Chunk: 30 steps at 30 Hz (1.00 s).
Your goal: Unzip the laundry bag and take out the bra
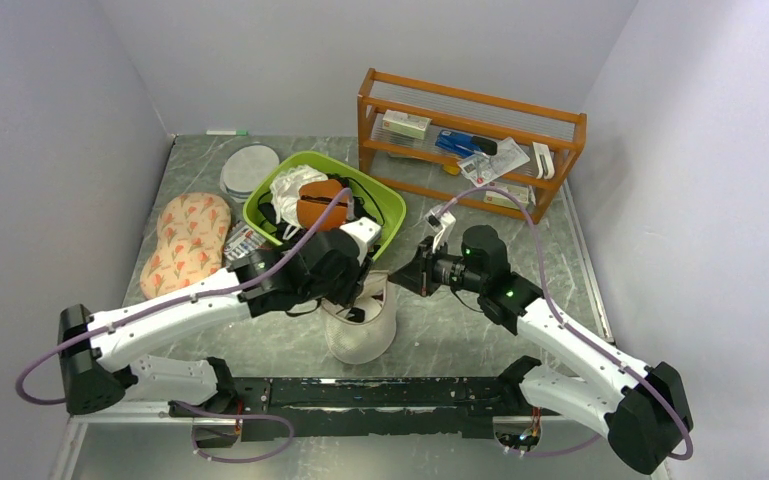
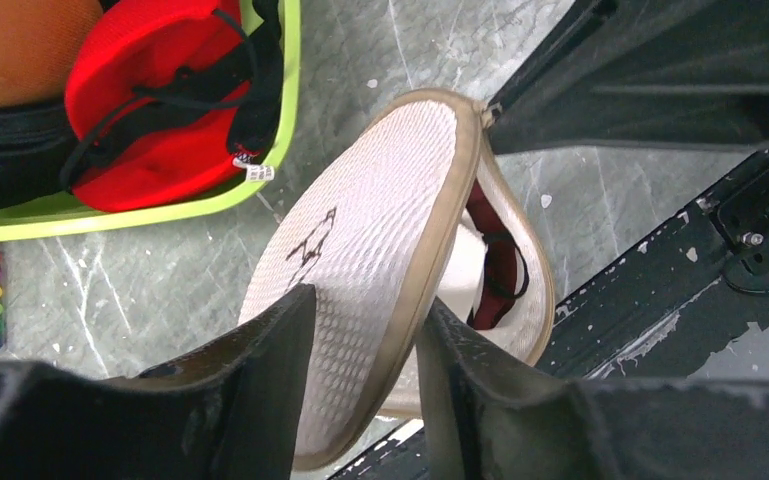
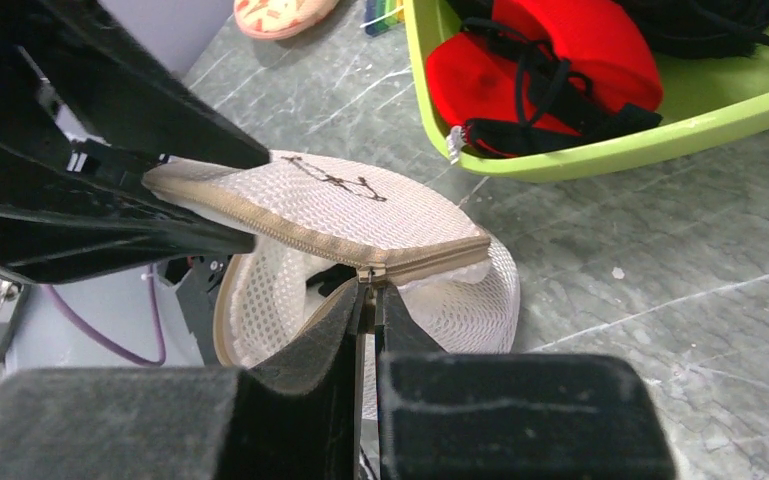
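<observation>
My right gripper (image 3: 368,300) is pinched tight on the zip pull (image 3: 368,277). My left gripper (image 2: 368,310) is half spread astride the lid (image 2: 380,220), contact unclear. The laundry bag (image 1: 360,338) stands just before the green basket (image 1: 392,203), lid tilted up and the bra (image 2: 490,250) showing inside.

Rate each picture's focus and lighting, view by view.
Top external: evenly lit, sharp throughout, only faint shadows. Left wrist: left claw near and blurred, laundry bag mesh crisp, bra dim inside it. Right wrist: right claw dark and soft, zipper pull sharp, red garment strongly saturated.
</observation>
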Each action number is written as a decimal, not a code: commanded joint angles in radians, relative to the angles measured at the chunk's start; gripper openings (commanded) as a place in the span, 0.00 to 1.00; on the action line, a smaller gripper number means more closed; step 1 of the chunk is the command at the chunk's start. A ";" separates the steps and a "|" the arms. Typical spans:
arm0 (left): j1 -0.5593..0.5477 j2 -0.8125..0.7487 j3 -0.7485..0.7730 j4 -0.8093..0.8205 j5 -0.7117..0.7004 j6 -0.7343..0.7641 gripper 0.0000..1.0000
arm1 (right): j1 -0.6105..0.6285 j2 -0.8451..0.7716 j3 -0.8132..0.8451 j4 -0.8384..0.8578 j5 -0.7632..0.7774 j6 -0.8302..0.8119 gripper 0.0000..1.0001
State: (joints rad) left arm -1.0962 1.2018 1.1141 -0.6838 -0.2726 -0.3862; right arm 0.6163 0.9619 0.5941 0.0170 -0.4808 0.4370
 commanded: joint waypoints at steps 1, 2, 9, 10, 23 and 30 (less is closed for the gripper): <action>-0.002 0.067 0.076 0.046 -0.012 0.024 0.54 | -0.004 -0.001 0.010 0.045 -0.077 0.005 0.00; -0.003 0.081 0.086 0.053 -0.014 0.053 0.55 | -0.004 0.001 0.012 0.043 -0.082 0.004 0.00; -0.002 0.166 0.163 0.073 0.019 0.134 0.46 | -0.002 0.015 0.027 0.019 -0.107 -0.009 0.00; -0.004 0.175 0.175 0.067 0.022 0.151 0.40 | -0.001 0.014 0.027 0.015 -0.100 -0.010 0.00; -0.024 0.024 0.148 -0.024 0.032 0.268 0.07 | -0.006 0.056 0.079 -0.091 -0.020 -0.101 0.00; -0.024 -0.129 0.126 -0.022 0.075 0.261 0.07 | -0.022 0.114 0.078 -0.048 -0.037 -0.121 0.00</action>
State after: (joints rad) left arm -1.1164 1.1522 1.2411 -0.7017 -0.2214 -0.1406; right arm 0.6163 1.0416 0.6605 -0.0223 -0.5369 0.3538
